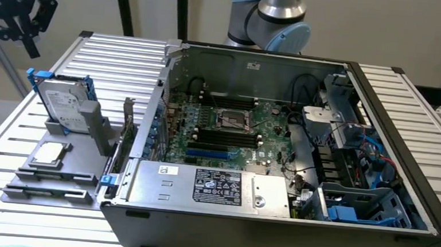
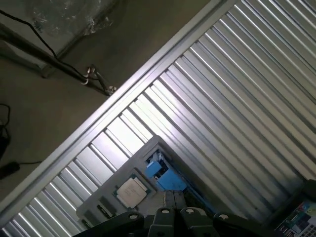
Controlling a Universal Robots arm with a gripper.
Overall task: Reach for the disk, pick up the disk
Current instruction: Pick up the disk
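— Spotted the disk (image 1: 63, 99) yet?

— Yes. Propped on edge in a slot of the grey fixture (image 1: 90, 124), at the exterior view's left, just beside the open computer case (image 1: 283, 104) but outside it. Framed by its blue caddy (image 2: 165, 177), showing the white label toward the near side

— Why upright rather than flat?

— Probably to leave the top edge and both broad faces free; looks meant for a grasp from above. Backed by the grey upright, so unlikely to topple at a light touch

— And the gripper (image 1: 14, 41)?

— Hanging high beyond the far left corner of the slatted table (image 1: 117, 51), well apart from the disk and touching nothing. Closed at the fingers (image 1: 35, 40), gripping nothing, which seems sensible with no contact made

— Anything to confuse with it?

— Only the small square chip (image 1: 50, 154), lying flat in its own recess on the same fixture, nearer than the disk. Also the silver power supply (image 1: 216, 186) with the black label, inside the case at the near wall. Easy to tell apart: no blue frame on either

— Seen from the wrist too?

— Yes, looking down across the table edge. Shows chip and blue caddy side by side on the fixture, well off-centre, so not lined up over the disk. Barely into the reach, nowhere near the pick-up, by my reckoning
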